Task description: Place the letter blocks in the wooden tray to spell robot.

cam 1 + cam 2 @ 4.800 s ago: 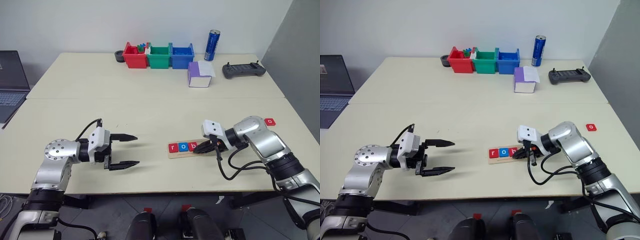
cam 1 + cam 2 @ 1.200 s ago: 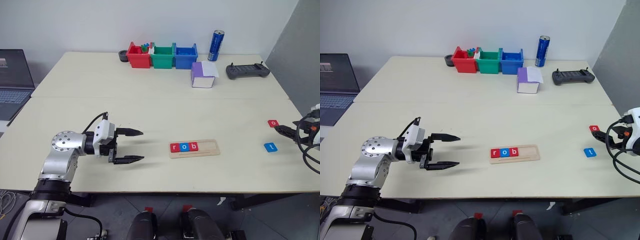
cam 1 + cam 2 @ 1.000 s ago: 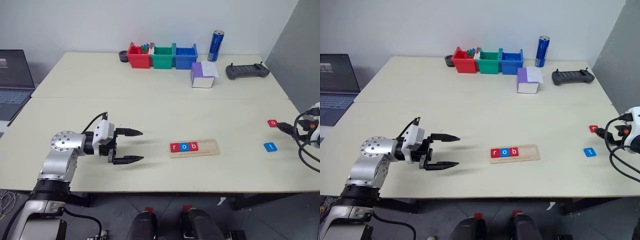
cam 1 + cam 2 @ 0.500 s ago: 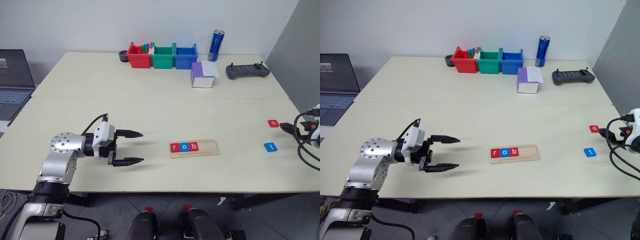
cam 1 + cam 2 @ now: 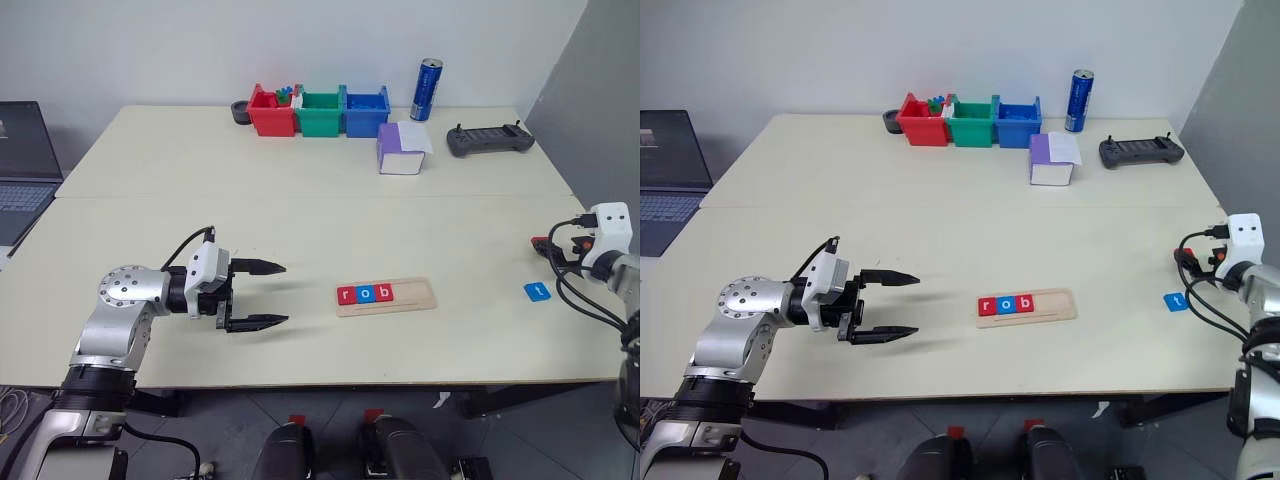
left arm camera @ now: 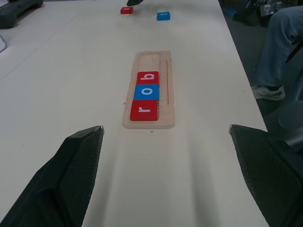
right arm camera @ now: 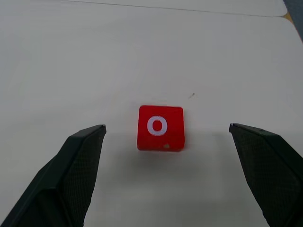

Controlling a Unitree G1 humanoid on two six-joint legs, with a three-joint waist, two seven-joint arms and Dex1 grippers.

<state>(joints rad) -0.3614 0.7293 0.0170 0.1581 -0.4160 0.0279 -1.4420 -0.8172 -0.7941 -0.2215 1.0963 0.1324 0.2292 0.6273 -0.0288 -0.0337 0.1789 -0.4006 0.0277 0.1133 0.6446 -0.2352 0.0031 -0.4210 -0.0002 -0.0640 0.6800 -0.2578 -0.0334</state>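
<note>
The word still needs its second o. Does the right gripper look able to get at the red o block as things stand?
Probably yes. The right gripper is open, and the red o block lies flat on bare table straight ahead between its fingers, with nothing beside it or in the way.

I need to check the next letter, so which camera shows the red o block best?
The right wrist view: the red o block lies centred between the open right end effector fingers, letter readable. The left wrist view shows it small, far past the wooden tray.
</note>
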